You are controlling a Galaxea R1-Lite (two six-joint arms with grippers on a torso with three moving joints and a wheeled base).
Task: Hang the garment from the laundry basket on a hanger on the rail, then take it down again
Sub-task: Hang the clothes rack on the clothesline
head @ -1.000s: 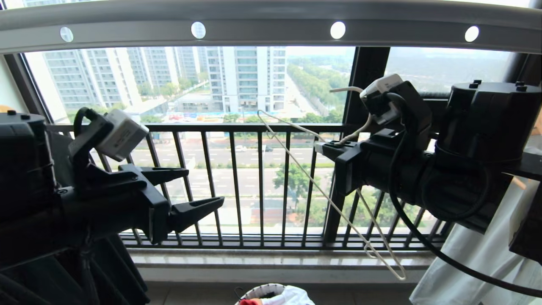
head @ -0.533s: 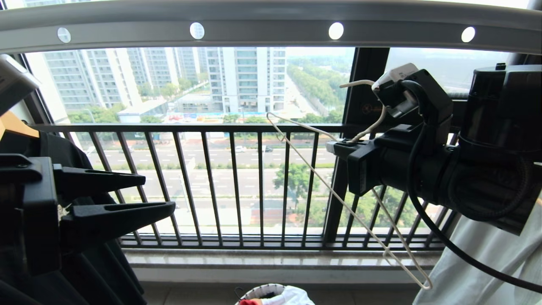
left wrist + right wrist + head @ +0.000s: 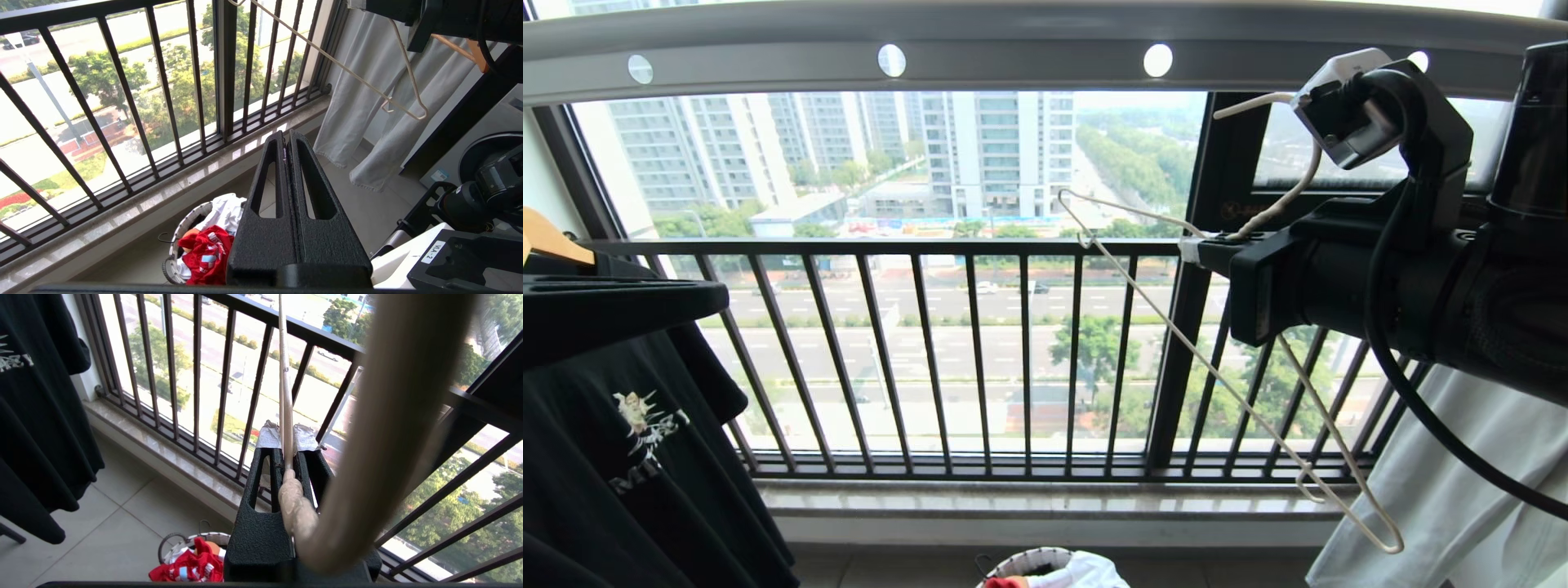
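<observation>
Head view's bottom edge is cropping laundry basket (image 3: 1021,563); left gripper (image 3: 715,296) is running off frame. Hanger (image 3: 392,416) hook is blurring close-up in right wrist view.

The red T-shirt (image 3: 206,255) with white lettering lies crumpled in the small round white laundry basket (image 3: 176,241), which stands on the tiled floor below the balcony bars; white cloth lies in the basket beside it. The thin cream wire hanger (image 3: 1225,388) is held up in the air, tilted, its triangle slanting downward. The grey rail (image 3: 1029,49) with round holes runs across overhead, nothing on it here.
</observation>
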